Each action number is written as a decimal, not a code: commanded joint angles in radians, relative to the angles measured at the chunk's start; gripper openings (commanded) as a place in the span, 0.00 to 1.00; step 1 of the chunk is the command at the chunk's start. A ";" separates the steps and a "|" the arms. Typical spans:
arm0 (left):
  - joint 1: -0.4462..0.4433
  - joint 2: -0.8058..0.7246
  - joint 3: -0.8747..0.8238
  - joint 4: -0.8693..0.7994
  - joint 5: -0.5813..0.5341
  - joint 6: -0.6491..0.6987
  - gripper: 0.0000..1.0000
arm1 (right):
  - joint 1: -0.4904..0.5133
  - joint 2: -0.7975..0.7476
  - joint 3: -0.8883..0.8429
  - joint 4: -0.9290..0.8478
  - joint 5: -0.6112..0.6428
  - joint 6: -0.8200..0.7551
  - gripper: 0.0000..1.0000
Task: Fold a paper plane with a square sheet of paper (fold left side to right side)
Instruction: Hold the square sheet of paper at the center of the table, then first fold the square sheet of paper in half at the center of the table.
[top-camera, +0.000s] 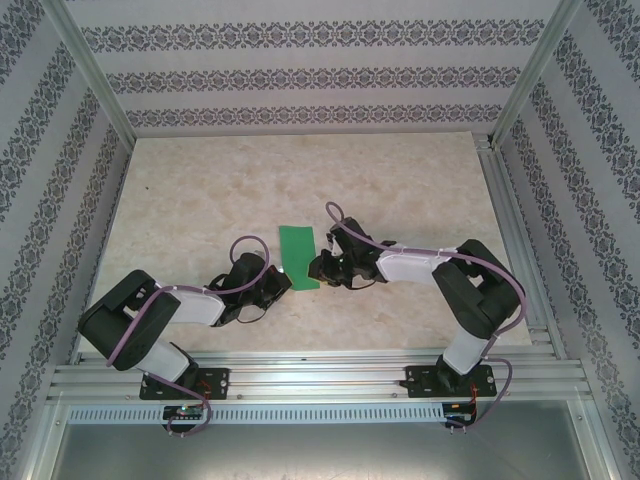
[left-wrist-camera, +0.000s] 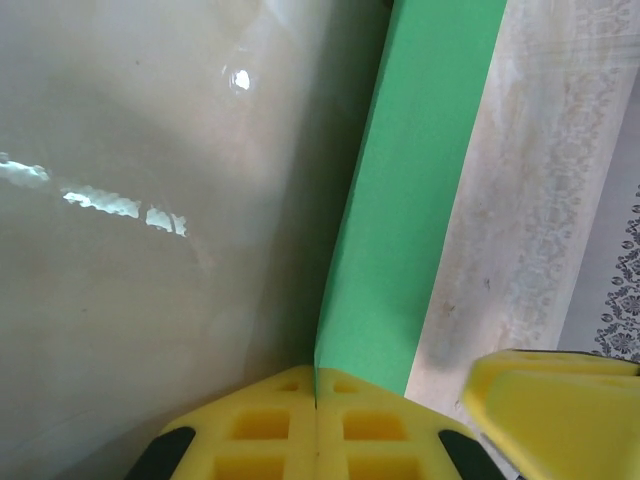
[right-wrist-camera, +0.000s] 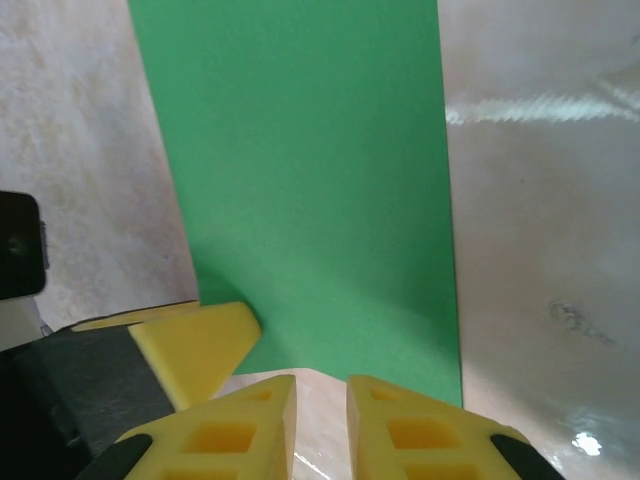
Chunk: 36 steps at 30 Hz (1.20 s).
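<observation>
At the centre of the pale, glossy, marble-patterned desk, you see the square sheet of paper. It is matte bright green and lies as a narrow rectangle with crisp straight edges, between the tips of the two arms. Your left pincer has its yellow, grid-moulded pads pressed fully together, and the paper's near corner runs into their seam, pinched there. Your right pincer sits at the sheet's near edge. Its matching yellow pads are almost together with a slim gap between them, and they grip nothing you can see. Floral-striped wallpaper lines the enclosure's walls.
</observation>
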<state>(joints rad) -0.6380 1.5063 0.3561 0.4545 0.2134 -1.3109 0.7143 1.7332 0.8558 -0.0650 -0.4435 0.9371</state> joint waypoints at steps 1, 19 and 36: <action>-0.012 -0.006 0.010 -0.005 -0.023 0.005 0.04 | 0.026 0.043 0.035 0.047 -0.004 0.040 0.20; 0.114 -0.243 0.075 -0.382 -0.024 0.195 0.45 | 0.053 0.150 0.098 -0.215 0.103 -0.051 0.16; 0.215 0.043 0.285 -0.223 0.283 0.394 0.10 | 0.066 0.178 0.116 -0.229 0.112 -0.061 0.15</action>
<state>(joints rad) -0.4259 1.4982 0.6041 0.1425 0.4377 -0.9821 0.7662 1.8572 0.9836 -0.2146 -0.3985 0.8951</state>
